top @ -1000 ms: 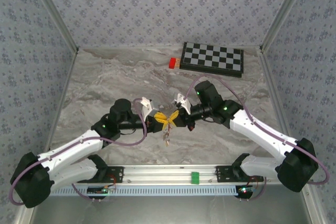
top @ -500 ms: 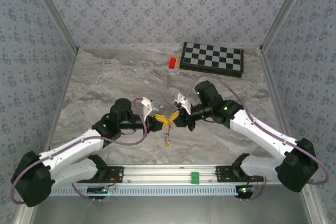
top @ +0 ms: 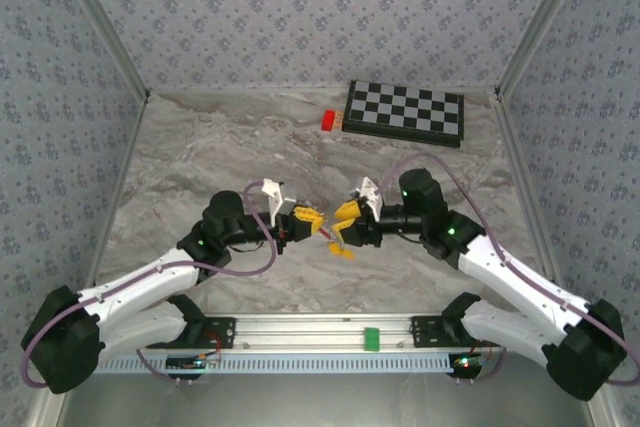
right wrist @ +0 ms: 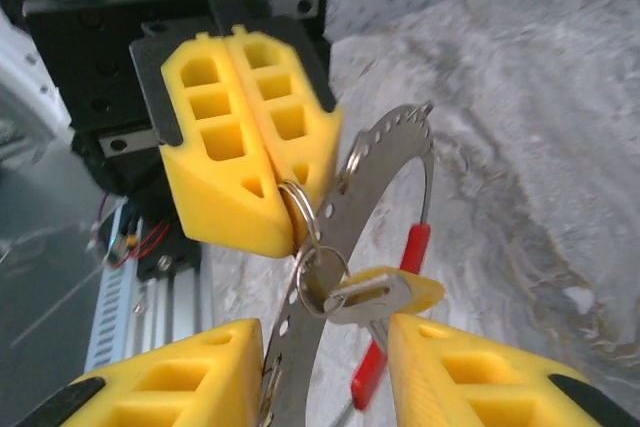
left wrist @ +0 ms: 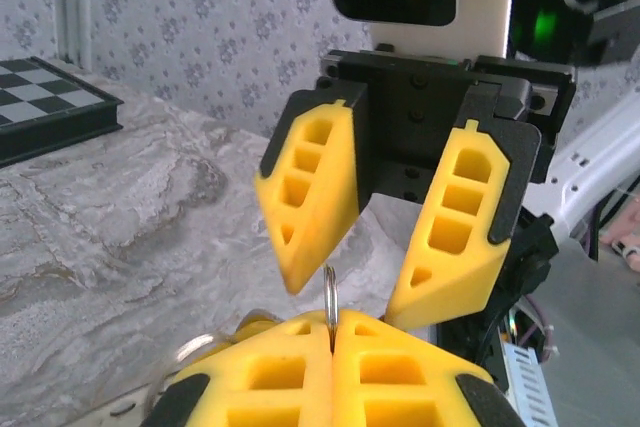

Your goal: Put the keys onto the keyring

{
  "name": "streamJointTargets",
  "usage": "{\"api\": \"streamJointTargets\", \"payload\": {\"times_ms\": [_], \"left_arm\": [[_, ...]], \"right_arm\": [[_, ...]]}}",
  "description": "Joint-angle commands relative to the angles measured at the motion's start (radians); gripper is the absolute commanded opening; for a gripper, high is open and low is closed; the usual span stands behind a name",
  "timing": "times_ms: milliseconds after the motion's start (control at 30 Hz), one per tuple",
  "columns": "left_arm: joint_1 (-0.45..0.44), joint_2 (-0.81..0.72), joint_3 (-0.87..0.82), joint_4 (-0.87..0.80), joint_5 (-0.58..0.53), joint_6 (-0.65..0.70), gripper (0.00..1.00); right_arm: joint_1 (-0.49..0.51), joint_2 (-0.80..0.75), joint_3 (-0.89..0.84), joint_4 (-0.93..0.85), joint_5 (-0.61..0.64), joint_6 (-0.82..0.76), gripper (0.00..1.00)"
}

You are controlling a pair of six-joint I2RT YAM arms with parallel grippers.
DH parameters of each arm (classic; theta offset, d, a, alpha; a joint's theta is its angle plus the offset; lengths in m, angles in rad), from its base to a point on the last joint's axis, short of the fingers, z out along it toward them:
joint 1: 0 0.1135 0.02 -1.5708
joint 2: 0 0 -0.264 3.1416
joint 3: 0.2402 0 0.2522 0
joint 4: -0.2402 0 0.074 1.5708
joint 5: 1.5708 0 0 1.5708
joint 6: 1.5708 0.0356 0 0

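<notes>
Arms reach inward, tips facing | L gripper [right wrist: 290, 219] clamped on small ring [right wrist: 297, 209], key [right wrist: 385, 292] dangling | R gripper [left wrist: 350, 295] part-open, empty; vs earlier: backed off rightward, unclamped

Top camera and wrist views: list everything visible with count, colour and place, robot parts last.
chessboard: one, black and white, table's back right
red block: one, red, at chessboard's left end
green block: one, green, on near rail
table: one, grey marble, under everything
keyring: one, grey perforated band with red section, between the grippers
key: one clear, yellow head, hanging beside keyring
small ring: one, silver, pinched by left gripper
left gripper: one, yellow pads, shut on small ring
right gripper: one, yellow pads, open, facing left gripper
</notes>
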Motion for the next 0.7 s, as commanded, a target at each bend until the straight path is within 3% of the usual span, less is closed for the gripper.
{"api": "streamJointTargets", "payload": {"times_ms": [0,367,667], "left_arm": [[-0.009,-0.027,0.001,0.159,-0.03,-0.059,0.0],[-0.024,-0.023,0.011,0.142,-0.034,-0.041,0.0],[-0.025,0.01,0.017,0.142,-0.057,-0.036,0.0]], "right_arm": [[-0.008,-0.062,-0.059,0.162,0.078,0.095,0.38],[-0.035,-0.146,-0.192,0.395,0.162,0.206,0.38],[-0.065,-0.225,-0.204,0.395,0.137,0.23,0.45]]}}
